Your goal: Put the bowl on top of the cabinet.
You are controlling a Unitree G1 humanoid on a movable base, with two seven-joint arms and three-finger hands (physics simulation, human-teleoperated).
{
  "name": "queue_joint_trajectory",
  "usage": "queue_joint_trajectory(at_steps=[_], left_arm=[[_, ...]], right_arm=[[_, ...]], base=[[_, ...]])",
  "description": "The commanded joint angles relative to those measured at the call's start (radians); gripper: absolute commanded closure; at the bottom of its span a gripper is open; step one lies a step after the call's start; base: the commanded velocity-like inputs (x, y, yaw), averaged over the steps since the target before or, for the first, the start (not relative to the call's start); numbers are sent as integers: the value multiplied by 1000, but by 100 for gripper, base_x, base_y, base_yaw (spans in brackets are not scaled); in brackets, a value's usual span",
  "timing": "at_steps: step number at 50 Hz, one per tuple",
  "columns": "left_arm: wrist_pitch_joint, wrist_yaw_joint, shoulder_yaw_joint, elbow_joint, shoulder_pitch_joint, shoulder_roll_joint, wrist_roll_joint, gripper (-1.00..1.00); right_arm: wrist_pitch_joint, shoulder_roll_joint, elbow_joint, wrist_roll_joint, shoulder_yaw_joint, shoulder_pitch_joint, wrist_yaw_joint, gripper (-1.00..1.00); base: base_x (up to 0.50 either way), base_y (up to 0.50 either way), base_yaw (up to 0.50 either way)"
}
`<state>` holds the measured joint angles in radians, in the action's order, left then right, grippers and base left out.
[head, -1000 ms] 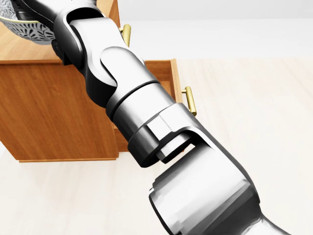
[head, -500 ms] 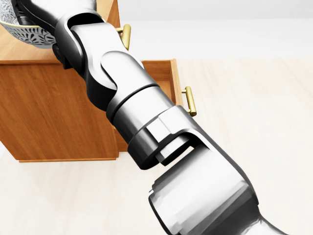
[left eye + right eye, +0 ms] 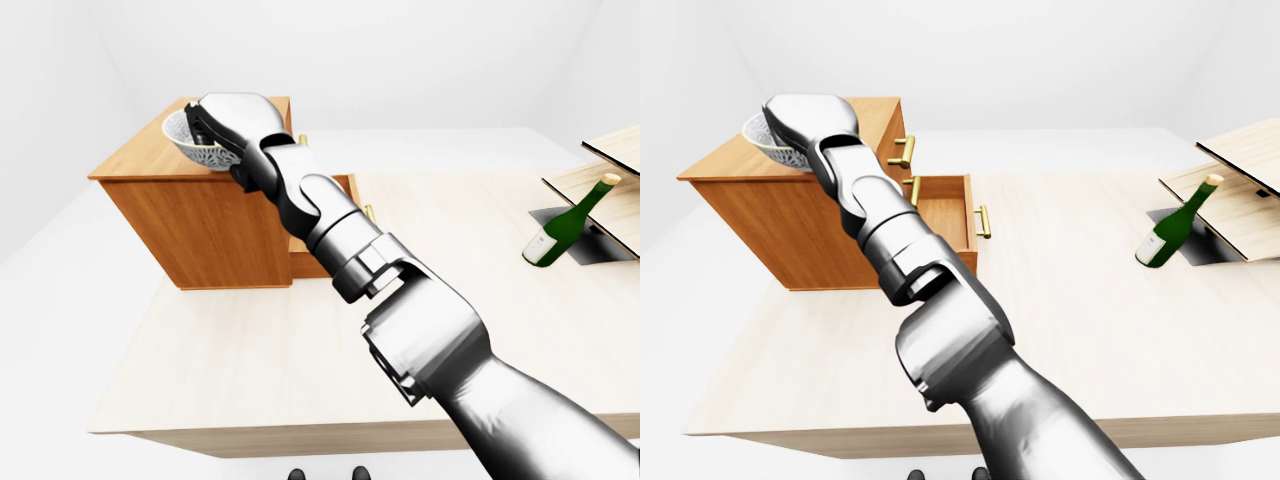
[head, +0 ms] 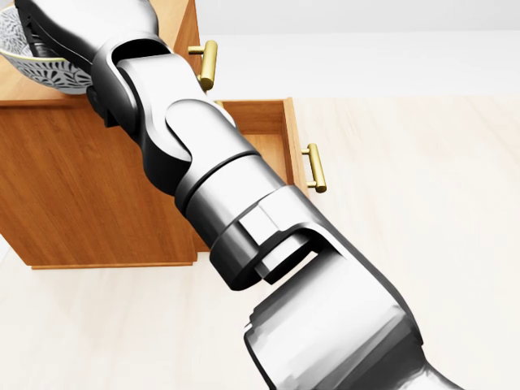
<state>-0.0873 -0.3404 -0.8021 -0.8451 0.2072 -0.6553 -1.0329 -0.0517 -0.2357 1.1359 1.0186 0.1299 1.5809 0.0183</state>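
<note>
From the bottom of the left-eye view a silver arm (image 3: 400,310) reaches up and left across the table (image 3: 250,370). Beyond it, over the cabinet (image 3: 215,225) top, the right hand (image 3: 222,122) grips the patterned bowl (image 3: 192,145) — fingers clenched on its rim. At far right leans a green bottle (image 3: 566,224).

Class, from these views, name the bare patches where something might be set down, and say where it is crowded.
Bare: the table between the open drawer and the green bottle. Crowded: the cabinet top, taken by the bowl and right hand.
</note>
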Motion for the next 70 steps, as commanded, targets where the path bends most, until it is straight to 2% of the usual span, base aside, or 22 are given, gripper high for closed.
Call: queue_joint_trajectory(at_steps=[1,50,70], left_arm=[[0,-3,0,-2,-2,-2,-5,-98],[0,-17,-19,3,-5,-21,-40,-98],[0,-34,-35,6,-9,-41,-72,-98]], right_arm=[[1,12,4,23,-7,-14,-35,100],[33,39,120,33,-23,32,-93,100],[37,15,138,54,-21,27,-122,100]], base=[[0,0,0],[0,0,0],[0,0,0]])
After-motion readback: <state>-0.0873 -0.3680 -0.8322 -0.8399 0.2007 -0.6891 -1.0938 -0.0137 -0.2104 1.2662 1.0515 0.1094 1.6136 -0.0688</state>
